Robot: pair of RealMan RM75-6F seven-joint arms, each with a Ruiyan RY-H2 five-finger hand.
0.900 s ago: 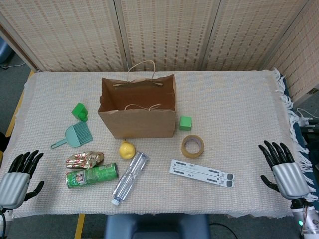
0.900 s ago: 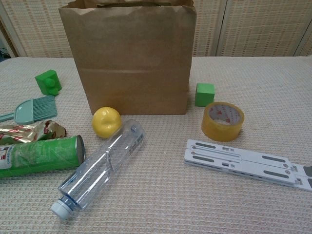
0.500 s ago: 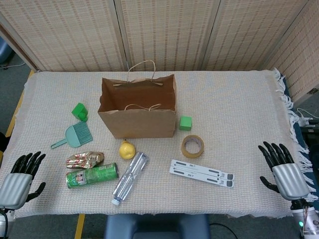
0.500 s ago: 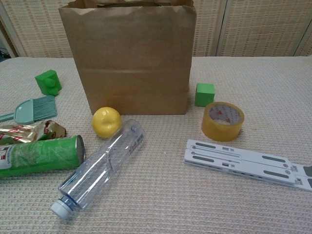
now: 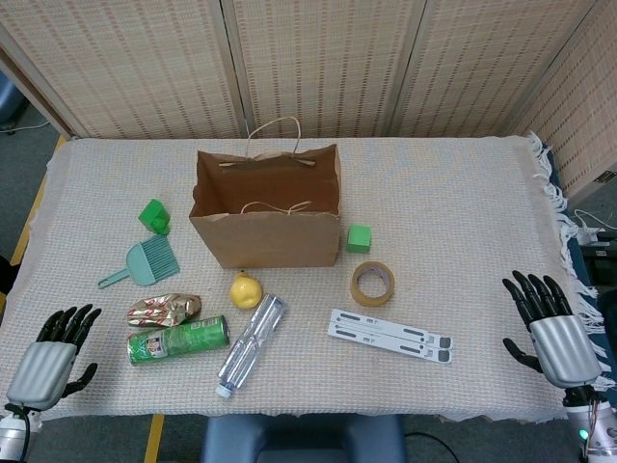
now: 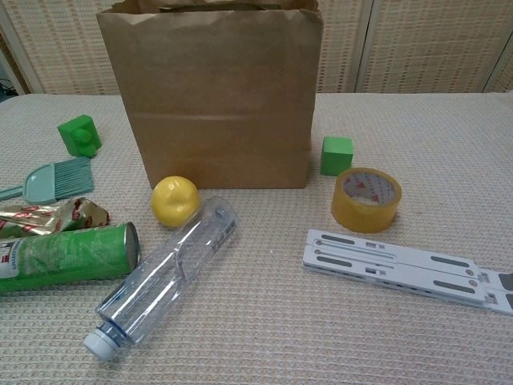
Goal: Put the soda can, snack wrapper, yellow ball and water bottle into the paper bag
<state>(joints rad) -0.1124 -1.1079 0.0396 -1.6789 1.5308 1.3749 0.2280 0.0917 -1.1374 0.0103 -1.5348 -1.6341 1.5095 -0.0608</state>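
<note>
The brown paper bag [image 5: 265,227] [image 6: 215,96] stands upright and open-topped at mid table. In front of it lie the yellow ball [image 5: 246,289] [image 6: 175,200], the clear water bottle [image 5: 251,344] [image 6: 164,277], the green soda can [image 5: 179,340] [image 6: 64,257] on its side, and the shiny gold snack wrapper [image 5: 163,309] [image 6: 48,215]. My left hand [image 5: 50,359] hovers open at the table's front left corner, left of the can. At the front right edge my right hand [image 5: 549,330] is open, fingers spread, far from all the objects. Neither hand shows in the chest view.
A green brush [image 5: 147,262] and a green block [image 5: 153,215] lie left of the bag. A small green cube [image 5: 359,237], a tape roll [image 5: 372,283] and a white folding stand [image 5: 389,336] lie to its right. Wicker screens stand behind the table.
My left hand has moved a little to the right and toward the front edge of the table. The right hand has barely shifted. No object has moved.
</note>
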